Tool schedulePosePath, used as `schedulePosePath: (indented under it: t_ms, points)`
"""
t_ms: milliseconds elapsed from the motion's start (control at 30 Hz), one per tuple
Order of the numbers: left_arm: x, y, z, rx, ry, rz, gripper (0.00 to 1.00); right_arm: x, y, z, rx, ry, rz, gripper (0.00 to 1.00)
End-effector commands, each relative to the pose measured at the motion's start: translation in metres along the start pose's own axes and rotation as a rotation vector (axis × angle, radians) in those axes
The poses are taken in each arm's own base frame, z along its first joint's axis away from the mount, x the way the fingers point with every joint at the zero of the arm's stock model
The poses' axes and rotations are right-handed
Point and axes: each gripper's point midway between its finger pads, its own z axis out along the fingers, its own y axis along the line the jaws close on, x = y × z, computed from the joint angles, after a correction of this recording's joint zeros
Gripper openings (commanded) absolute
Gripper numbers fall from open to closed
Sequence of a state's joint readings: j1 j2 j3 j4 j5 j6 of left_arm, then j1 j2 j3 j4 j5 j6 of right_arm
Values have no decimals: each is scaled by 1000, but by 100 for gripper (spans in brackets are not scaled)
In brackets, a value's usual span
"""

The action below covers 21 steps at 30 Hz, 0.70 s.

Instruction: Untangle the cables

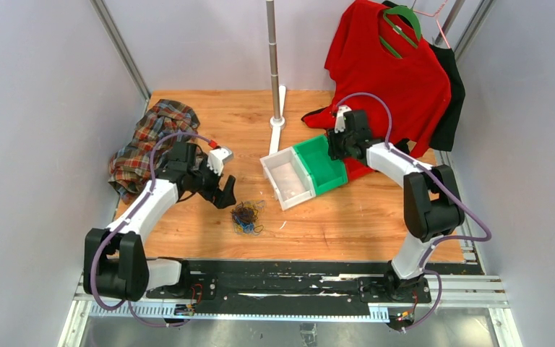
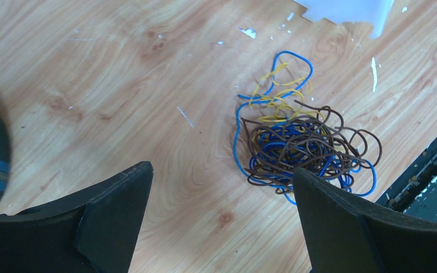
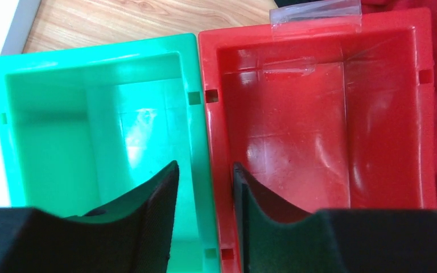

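Observation:
The cables [image 1: 247, 217] lie on the wooden table as one fist-sized wad of thin dark brown, blue and yellow wires. In the left wrist view the cables [image 2: 301, 148] lie just ahead of my right fingertip [image 2: 313, 187], which overlaps their near edge. My left gripper [image 1: 224, 194] is open and empty above bare wood, a little left of the wad; it also shows in the left wrist view [image 2: 222, 170]. My right gripper [image 3: 205, 168] is at the back right, its jaws closed over the adjoining walls of a green bin [image 3: 91, 48] and a red bin [image 3: 318, 25].
A white bin [image 1: 271, 173] and the green bin [image 1: 318, 165] stand side by side mid-table. A plaid cloth [image 1: 152, 137] lies at the left. A red shirt [image 1: 390, 72] hangs at the back right. A metal pole [image 1: 274, 65] stands at the back centre.

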<state>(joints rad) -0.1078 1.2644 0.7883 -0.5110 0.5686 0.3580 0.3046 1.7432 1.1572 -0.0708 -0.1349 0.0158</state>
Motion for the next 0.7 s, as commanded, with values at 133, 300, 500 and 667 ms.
schedulePosePath:
  t_ms: [133, 300, 500, 667]
  points:
    - [6, -10, 2, -15, 16, 105, 98, 8, 3, -4, 133, 35, -4, 17]
    - [2, -10, 4, -43, -14, 131, 98, 23, 3, -14, 230, 42, 29, 1]
    - [7, -16, 10, -30, 10, 162, 98, 43, 0, -41, 311, 10, 128, 1]
    - [8, -19, 13, -20, 11, 176, 98, 56, -15, -63, 401, -11, 141, 1]
